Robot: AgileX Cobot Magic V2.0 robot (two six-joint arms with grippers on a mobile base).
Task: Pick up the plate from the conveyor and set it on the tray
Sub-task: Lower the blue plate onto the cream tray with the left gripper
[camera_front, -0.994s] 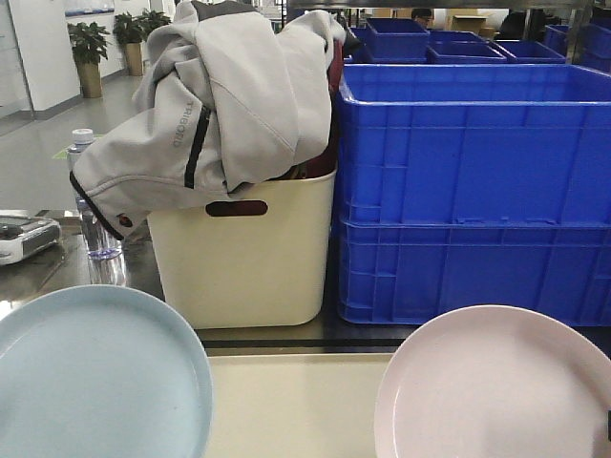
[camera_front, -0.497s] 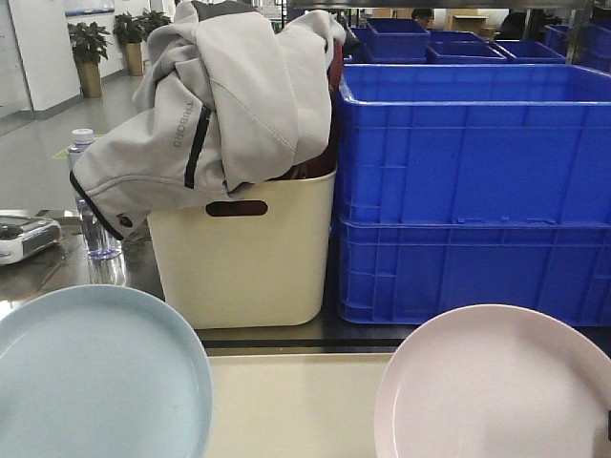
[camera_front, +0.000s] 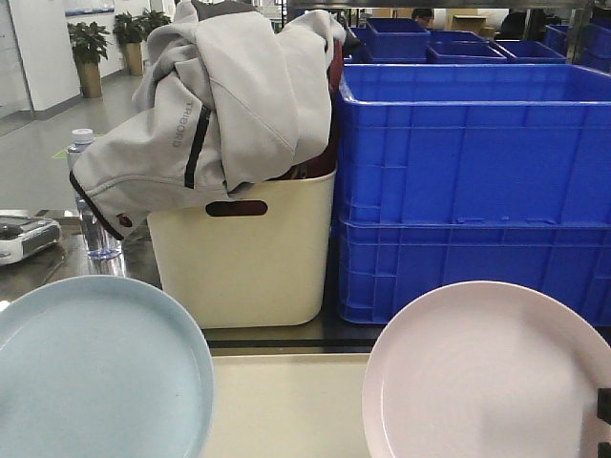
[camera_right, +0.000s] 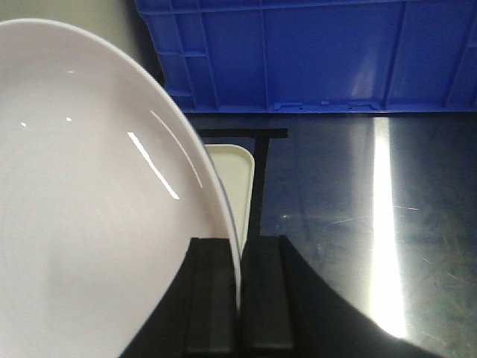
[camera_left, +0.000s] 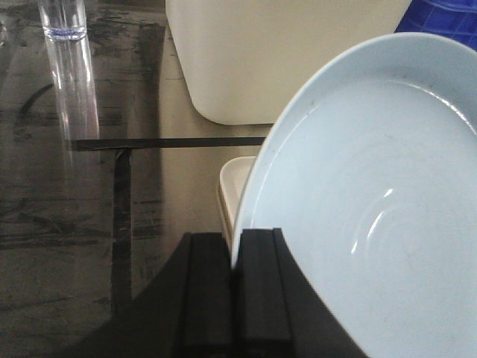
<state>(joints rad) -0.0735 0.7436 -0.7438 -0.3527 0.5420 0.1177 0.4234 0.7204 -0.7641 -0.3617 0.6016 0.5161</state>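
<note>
At the right wrist, the right pincer is clamped on the rim of the pink plate, 1 dark finger on either face. On the other side, the left pincer grips the edge of the pale blue plate in the same way. Both plates are held tilted, their hollow faces showing to the front camera, pink to the right and blue to the left, well apart.

Between and behind them lies the cream tray, flat on the steel bench; a rounded corner of it shows just beyond each plate's rim. Whether either plate touches the tray cannot be told.

Past the tray stands a tall cream tub with a handle slot, a grey jacket heaped over its top. Just beside it are 2 stacked blue crates. A clear bottle stands left of the tub.

The pink plate is round, plain and pale, smooth with a shallow raised rim and faint streaks of glare.
</note>
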